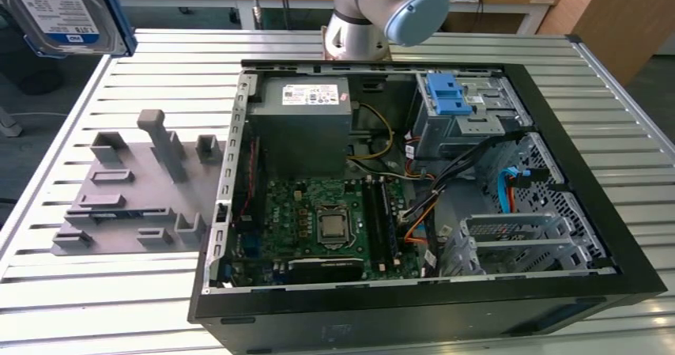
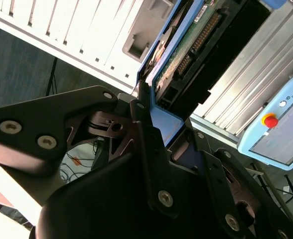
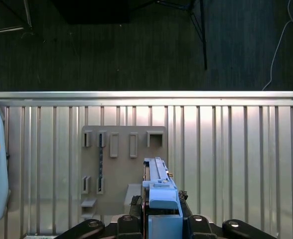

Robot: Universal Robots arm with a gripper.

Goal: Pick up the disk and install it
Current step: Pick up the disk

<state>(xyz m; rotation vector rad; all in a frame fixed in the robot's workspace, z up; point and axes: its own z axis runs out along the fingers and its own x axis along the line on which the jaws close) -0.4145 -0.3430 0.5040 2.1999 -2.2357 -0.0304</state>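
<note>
At the exterior view's upper left, the disk (image 1: 63,11) hangs raised above the slatted table (image 1: 63,292), label side showing, well apart from the open computer case (image 1: 590,213); in both wrist views the gripper (image 3: 161,211) (image 2: 169,129) holds it edge-on; its fingers (image 2: 146,144) pinch the blue bracket from either side; the first wrist view shows the disk over the grey fixture plate (image 3: 116,169) on the table; inside the case, blue latch tabs (image 1: 448,94) top the drive cage, near the power supply (image 1: 306,122).
</note>
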